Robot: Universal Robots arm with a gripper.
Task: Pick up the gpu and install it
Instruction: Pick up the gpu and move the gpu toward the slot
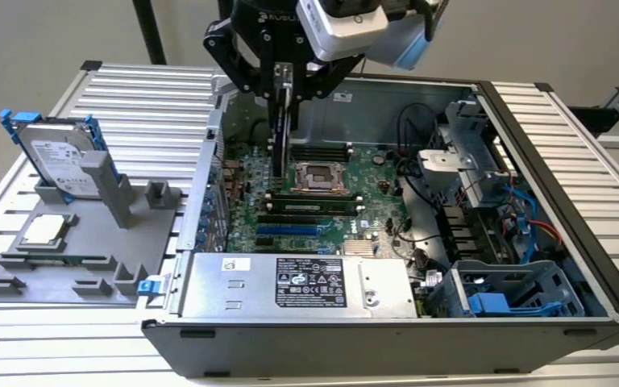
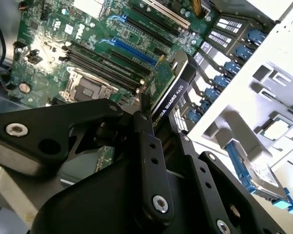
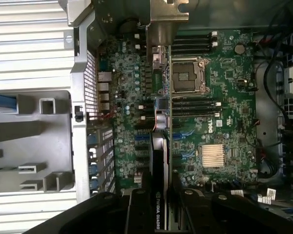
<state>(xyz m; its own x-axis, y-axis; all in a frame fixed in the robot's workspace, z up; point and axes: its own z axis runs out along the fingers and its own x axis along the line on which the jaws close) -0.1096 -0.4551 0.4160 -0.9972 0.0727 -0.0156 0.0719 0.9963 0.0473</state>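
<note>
My gripper (image 1: 283,85) is shut on the gpu (image 1: 280,133), which hangs edge-on and upright over the green motherboard (image 1: 369,201) inside the open computer case (image 1: 567,161). It hovers above the board, near the processor socket (image 1: 316,176). In the second wrist view the gpu (image 2: 168,87) shows its green board and black cooler between my black fingers (image 2: 145,141). In the first wrist view the gpu (image 3: 158,161) runs from my gripper (image 3: 158,197) to its silver bracket (image 3: 162,29), above the expansion slots (image 3: 185,151).
At the exterior view's left, a grey fixture (image 1: 154,234) holds a silver hard drive with blue rails (image 1: 60,157) and a processor chip (image 1: 46,230). A power supply (image 1: 299,282) fills the case's near side, a drive cage (image 1: 514,294) and cables (image 1: 482,210) its right.
</note>
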